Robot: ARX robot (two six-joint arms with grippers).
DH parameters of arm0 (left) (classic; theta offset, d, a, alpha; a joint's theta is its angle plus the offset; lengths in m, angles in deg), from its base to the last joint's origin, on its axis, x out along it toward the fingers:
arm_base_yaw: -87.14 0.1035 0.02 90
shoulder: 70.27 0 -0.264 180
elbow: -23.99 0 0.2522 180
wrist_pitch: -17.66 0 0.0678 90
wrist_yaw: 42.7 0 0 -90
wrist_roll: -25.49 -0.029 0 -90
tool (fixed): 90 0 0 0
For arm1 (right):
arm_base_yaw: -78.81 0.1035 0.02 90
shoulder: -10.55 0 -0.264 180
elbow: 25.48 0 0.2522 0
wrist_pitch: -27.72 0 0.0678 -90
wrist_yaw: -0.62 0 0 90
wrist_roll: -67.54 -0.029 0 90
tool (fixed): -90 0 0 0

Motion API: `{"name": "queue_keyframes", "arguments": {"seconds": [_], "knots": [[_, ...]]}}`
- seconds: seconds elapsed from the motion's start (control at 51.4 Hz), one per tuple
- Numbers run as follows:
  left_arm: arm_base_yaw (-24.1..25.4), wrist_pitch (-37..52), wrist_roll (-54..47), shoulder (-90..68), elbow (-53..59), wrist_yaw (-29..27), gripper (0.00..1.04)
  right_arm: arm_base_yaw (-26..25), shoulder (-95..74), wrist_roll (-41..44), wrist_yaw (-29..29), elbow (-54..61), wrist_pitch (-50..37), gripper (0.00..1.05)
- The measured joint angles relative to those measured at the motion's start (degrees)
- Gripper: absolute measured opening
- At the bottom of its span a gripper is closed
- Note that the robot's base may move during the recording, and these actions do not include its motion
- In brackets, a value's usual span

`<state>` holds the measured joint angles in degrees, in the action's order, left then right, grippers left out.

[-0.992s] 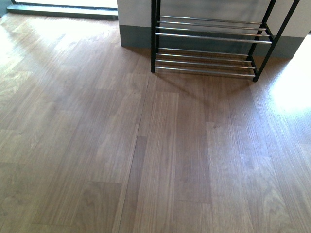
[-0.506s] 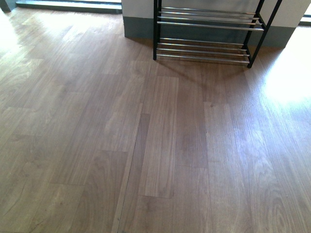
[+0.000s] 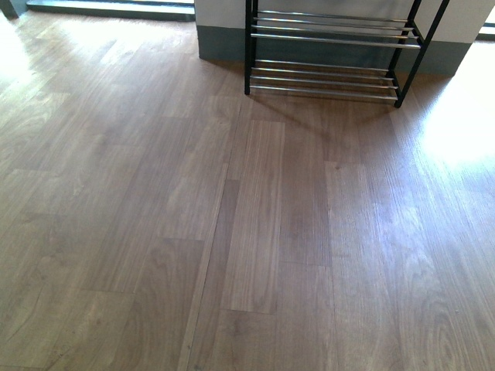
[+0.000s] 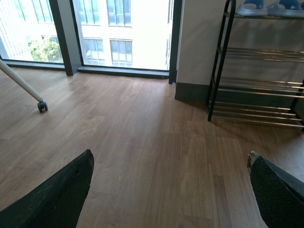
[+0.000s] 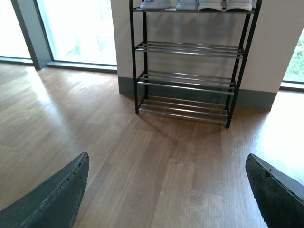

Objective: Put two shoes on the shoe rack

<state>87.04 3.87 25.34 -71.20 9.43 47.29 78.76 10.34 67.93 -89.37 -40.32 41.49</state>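
Nearest in both wrist views are dark fingertips spread wide with bare wooden floor point(image 3: 255, 232) between them: the left gripper point(image 4: 171, 190) and the right gripper point(image 5: 166, 190) both stand wide apart and hold nothing. Farther off, the shoe rack point(image 5: 185, 80) stands against a pale wall point(image 5: 280, 42) with a grey skirting. Its lower rod shelves carry nothing. On its top shelf sit two pale blue slides point(image 4: 268, 7) and, beside them, white-soled shoes point(image 5: 223, 4), only their lower edges showing
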Motion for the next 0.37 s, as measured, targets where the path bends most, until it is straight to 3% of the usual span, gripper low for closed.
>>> {"name": "queue_keyframes", "arguments": {"seconds": [0.37], "knots": [[0.0,0.0,0.0,0.0,0.0,0.0,0.95,0.0,0.0,0.0,0.0,0.0,0.0,0.95]]}}
